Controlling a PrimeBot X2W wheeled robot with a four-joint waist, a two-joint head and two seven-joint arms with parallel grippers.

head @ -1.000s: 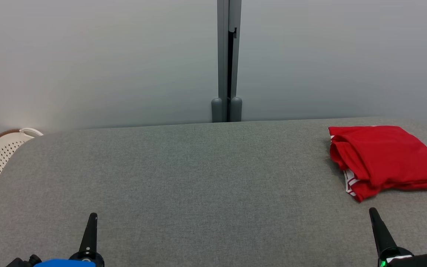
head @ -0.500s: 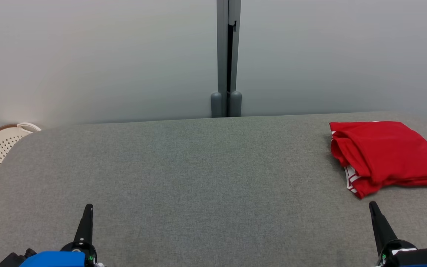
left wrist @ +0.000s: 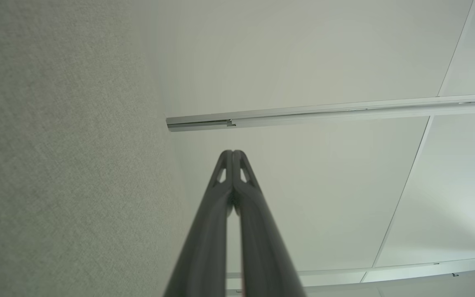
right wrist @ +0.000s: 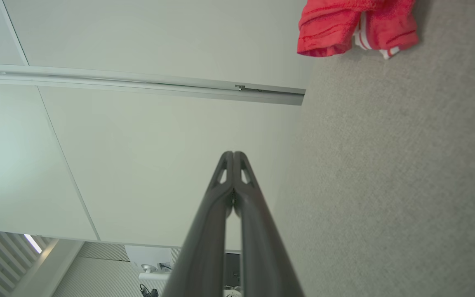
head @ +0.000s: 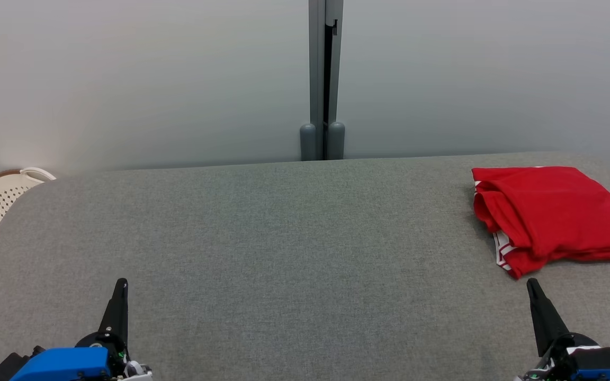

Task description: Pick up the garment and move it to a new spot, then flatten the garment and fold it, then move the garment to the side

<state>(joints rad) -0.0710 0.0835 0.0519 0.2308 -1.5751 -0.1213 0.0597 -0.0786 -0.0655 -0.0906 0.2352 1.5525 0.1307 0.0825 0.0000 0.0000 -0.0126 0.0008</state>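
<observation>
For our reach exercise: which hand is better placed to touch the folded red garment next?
Right. The right hand lies close to the red garment at the right side of the grey table; the left hand sits far across it. Both hands are shut.

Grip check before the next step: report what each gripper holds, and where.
Nothing is held. The left gripper and right gripper are shut and empty; the folded red garment lies on the table, apart from both.
</observation>
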